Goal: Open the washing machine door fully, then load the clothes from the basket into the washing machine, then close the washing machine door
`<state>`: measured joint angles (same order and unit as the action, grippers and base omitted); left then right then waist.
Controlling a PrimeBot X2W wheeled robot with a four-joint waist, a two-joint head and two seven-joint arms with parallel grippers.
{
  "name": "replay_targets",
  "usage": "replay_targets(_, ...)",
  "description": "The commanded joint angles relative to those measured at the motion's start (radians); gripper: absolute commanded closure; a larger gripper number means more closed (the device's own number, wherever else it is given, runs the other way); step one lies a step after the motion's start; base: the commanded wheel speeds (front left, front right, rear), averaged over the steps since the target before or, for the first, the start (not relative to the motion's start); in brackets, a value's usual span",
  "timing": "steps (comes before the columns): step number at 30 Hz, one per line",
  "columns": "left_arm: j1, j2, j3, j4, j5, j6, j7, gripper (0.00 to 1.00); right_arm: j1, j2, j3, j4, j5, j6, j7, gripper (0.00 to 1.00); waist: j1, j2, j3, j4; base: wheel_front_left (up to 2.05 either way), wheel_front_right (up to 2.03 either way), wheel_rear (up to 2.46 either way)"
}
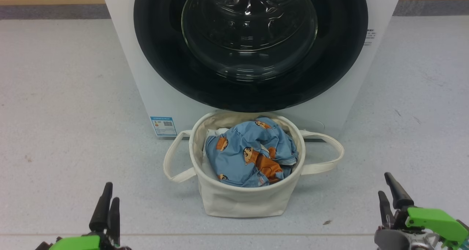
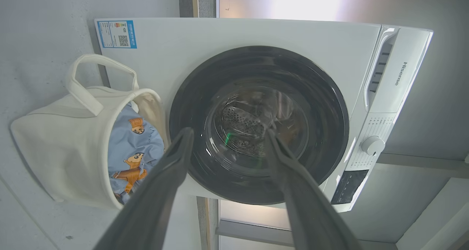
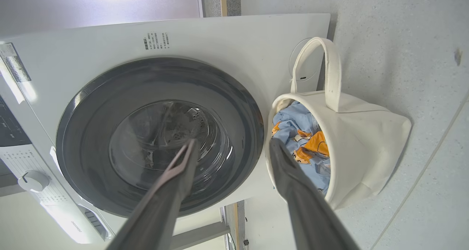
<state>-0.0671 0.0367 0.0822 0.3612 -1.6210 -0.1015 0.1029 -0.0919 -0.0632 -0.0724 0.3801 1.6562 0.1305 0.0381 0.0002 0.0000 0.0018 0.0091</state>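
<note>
door (image 1: 253, 96) closed, clothes (image 1: 249, 153) in basket (image 1: 240, 202); left gripper (image 1: 111, 193), right gripper (image 1: 384, 184) spread

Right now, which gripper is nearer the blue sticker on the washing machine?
Left. The left gripper is just below-left of the blue sticker in the head view; the right gripper is past the basket, lower right.

The small round cream canvas basket (image 1: 242, 202) stands just before the white front-loading washing machine (image 1: 161, 96), below its round black-rimmed glass door (image 1: 251, 85), with light blue printed cotton clothes (image 1: 249, 154) inside. My left gripper (image 1: 111, 192) sits left of it, my right gripper (image 1: 384, 184) right, both nearer me.
</note>
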Motion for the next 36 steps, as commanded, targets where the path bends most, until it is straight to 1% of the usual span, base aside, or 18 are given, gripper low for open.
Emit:
replay_targets(1, -0.057, 0.016, 0.017, -0.025, 0.008, -0.004, -0.008, 0.00, -0.055, -0.007, 0.006, -0.033, -0.007, 0.000, -0.013, 0.00, -0.0001, 0.0000, 0.000, 0.001, 0.00, 0.00, 0.00)
replay_targets(9, -0.077, 0.028, 0.005, -0.025, 0.045, -0.008, -0.028, 0.00, -0.078, -0.015, 0.025, -0.044, -0.058, 0.000, -0.044, 0.00, -0.0001, 0.0000, 0.001, 0.006, 0.00, 0.00, 0.00)
replay_targets(10, -0.080, 0.040, -0.011, -0.029, 0.080, -0.009, -0.045, 0.00, -0.083, -0.021, 0.035, -0.047, -0.087, 0.000, -0.051, 0.00, -0.0001, 0.0000, 0.001, 0.007, 0.00, 0.00, 0.00)
replay_targets(13, -0.086, 0.048, -0.028, -0.030, 0.117, -0.010, -0.067, 0.00, -0.092, -0.026, 0.045, -0.053, -0.136, 0.000, -0.060, 0.00, -0.0001, 0.0000, 0.001, 0.009, 0.00, 0.00, 0.00)
replay_targets(19, -0.100, 0.075, -0.063, -0.021, 0.214, -0.010, -0.100, 0.00, -0.103, -0.030, 0.072, -0.078, -0.288, 0.000, -0.075, 0.00, -0.0001, 0.0000, 0.003, 0.012, 0.00, 0.00, 0.00)
replay_targets(22, -0.108, 0.085, -0.079, -0.012, 0.276, 0.000, -0.112, 0.00, -0.107, -0.029, 0.086, -0.084, -0.353, 0.000, -0.083, 0.00, -0.0001, 0.0000, 0.004, 0.014, 0.00, 0.00, 0.00)
replay_targets(30, -0.125, 0.091, -0.086, -0.022, 0.429, 0.010, -0.137, 0.00, -0.125, -0.032, 0.115, -0.086, -0.477, 0.000, -0.104, 0.00, -0.0001, 0.0000, 0.005, 0.020, 0.00, 0.00, 0.00)
replay_targets(31, -0.125, 0.091, -0.086, -0.022, 0.429, 0.010, -0.137, 0.00, -0.125, -0.032, 0.115, -0.086, -0.477, 0.000, -0.104, 0.00, -0.0001, 0.0000, 0.005, 0.020, 0.00, 0.00, 0.00)
replay_targets(36, -0.131, 0.096, -0.086, -0.017, 0.510, 0.009, -0.152, 0.00, -0.138, -0.038, 0.131, -0.086, -0.558, 0.000, -0.116, 0.00, -0.0001, 0.0000, 0.006, 0.023, 0.00, 0.00, 0.00)
